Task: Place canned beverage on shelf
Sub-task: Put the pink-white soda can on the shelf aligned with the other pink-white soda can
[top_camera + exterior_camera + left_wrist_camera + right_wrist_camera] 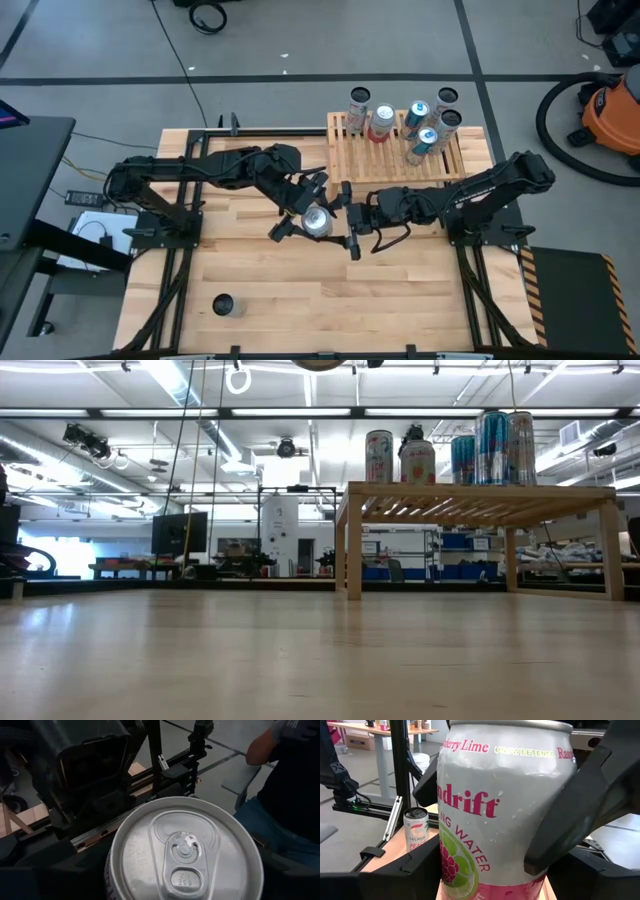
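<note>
A silver can with pink and green raspberry-lime print (490, 815) is held in the air over the table's middle by my right gripper, which is shut on it. Its pull-tab top (185, 852) faces up. My right gripper (349, 218) comes from the can's right, with a finger on either side of the can's lower part and gripping it. The light-wood slatted shelf (395, 150) stands at the table's far right on its legs (354, 550), with several cans (490, 448) upright on it. My left gripper is open around the can, with a finger on each opposite side, and does not grip it. The fingers slant down from above over the table's middle. The can stands upright in the hold, lifted clear of the table.
A white Celsius can (224, 304) stands near the table's near left corner. A person (285, 795) sits beyond the table's edge. An orange vacuum (612, 115) is on the floor at far right.
</note>
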Tool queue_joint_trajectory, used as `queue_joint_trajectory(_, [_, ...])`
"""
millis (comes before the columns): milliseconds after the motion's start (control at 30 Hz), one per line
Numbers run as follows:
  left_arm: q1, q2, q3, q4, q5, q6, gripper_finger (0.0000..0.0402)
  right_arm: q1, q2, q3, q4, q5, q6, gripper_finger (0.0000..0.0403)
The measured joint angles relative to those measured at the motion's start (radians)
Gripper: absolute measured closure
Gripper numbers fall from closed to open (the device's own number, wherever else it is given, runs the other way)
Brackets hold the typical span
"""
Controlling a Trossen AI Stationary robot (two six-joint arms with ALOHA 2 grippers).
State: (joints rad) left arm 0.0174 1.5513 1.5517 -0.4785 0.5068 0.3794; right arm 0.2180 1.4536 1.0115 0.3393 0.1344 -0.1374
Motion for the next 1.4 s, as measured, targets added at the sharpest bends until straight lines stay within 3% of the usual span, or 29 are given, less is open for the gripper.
queue_joint_trajectory(500, [0.000, -0.001, 0.000, 0.008, -0.056, -0.013, 0.0086, 0.001, 0.000, 0.000, 0.001, 0.046, -0.015, 0.0109])
queue_joint_trajectory(767, [0.006, -0.001, 0.000, 0.066, -0.073, -0.114, 0.0086, 0.004, 0.003, 0.000, -0.011, 0.181, -0.022, 0.0109])
queue_joint_trajectory(1000, [0.010, -0.001, 0.000, 0.064, -0.065, -0.205, 0.0086, 0.005, 0.003, 0.000, -0.003, 0.194, -0.041, 0.0109])
queue_joint_trajectory(1200, [0.029, -0.001, 0.000, 0.075, -0.065, -0.274, 0.0086, 0.006, 0.003, 0.000, -0.003, 0.286, -0.042, 0.0109])
queue_joint_trajectory(1400, [0.053, -0.001, 0.000, 0.071, 0.016, -0.290, 0.0085, 0.004, 0.003, 0.000, -0.004, 0.306, -0.021, 0.0109])
